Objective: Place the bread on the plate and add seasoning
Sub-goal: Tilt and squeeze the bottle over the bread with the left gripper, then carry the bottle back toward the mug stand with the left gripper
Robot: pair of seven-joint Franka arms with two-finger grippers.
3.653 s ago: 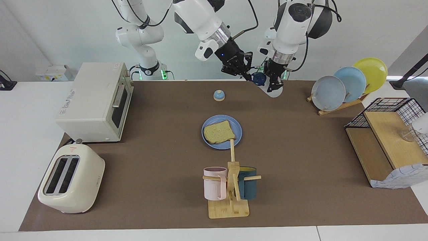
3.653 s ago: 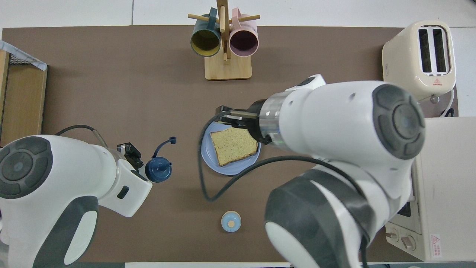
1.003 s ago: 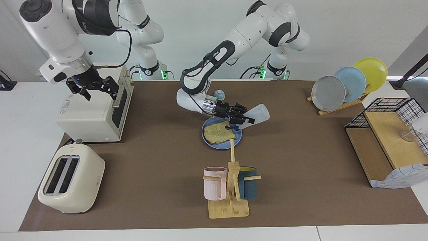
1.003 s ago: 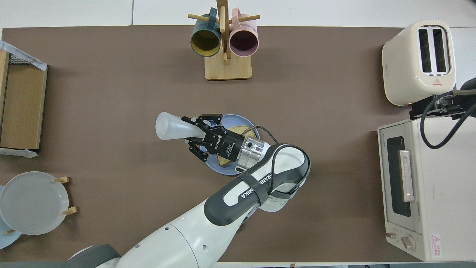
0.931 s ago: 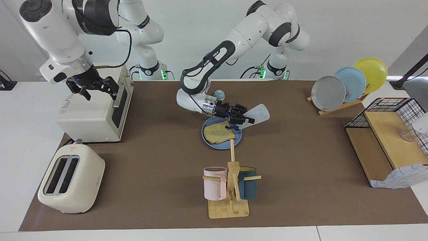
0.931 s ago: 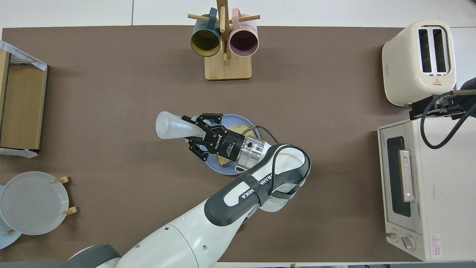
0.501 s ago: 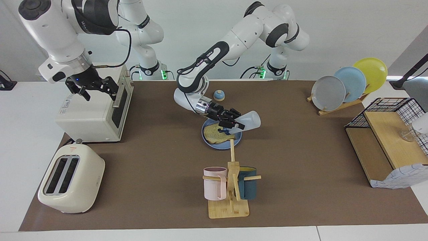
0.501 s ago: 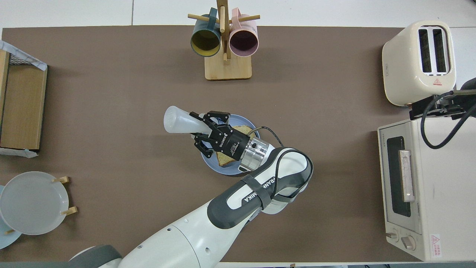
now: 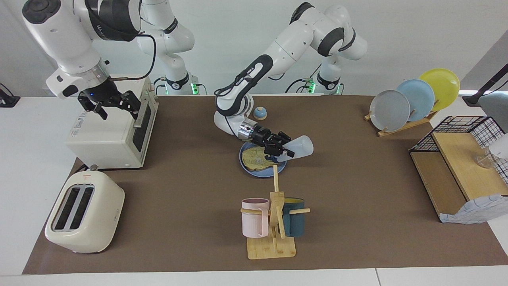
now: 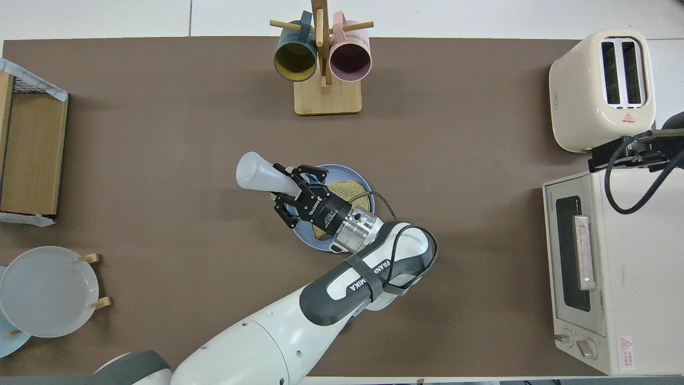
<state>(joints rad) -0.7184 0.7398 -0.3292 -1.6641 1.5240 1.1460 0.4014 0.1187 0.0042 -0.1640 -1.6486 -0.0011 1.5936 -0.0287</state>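
Observation:
The bread (image 9: pixel 254 157) lies flat on the blue plate (image 9: pixel 258 172) at the middle of the table. My left gripper (image 9: pixel 279 149) is over the plate, shut on the seasoning bottle (image 9: pixel 298 146). The bottle is tipped over, its whitish base up and pointing toward the left arm's end, its cap end down over the bread and mostly hidden by the fingers. In the overhead view the bottle (image 10: pixel 259 175) sticks out past the plate (image 10: pixel 344 171), and the left gripper (image 10: pixel 293 195) partly covers the bread (image 10: pixel 352 191). My right gripper (image 9: pixel 109 105) waits open above the toaster oven.
A toaster oven (image 9: pixel 111 131) and a cream toaster (image 9: pixel 83 212) stand at the right arm's end. A mug rack (image 9: pixel 274 216) stands farther from the robots than the plate. A small blue dome (image 9: pixel 260 113) sits nearer. A plate rack (image 9: pixel 412 99) and a wooden shelf (image 9: pixel 456 174) are at the left arm's end.
The left arm brought the bottle from near its base to over the plate and tipped it; in the last half second it shifted slightly over the bread. The right arm withdrew to above the toaster oven.

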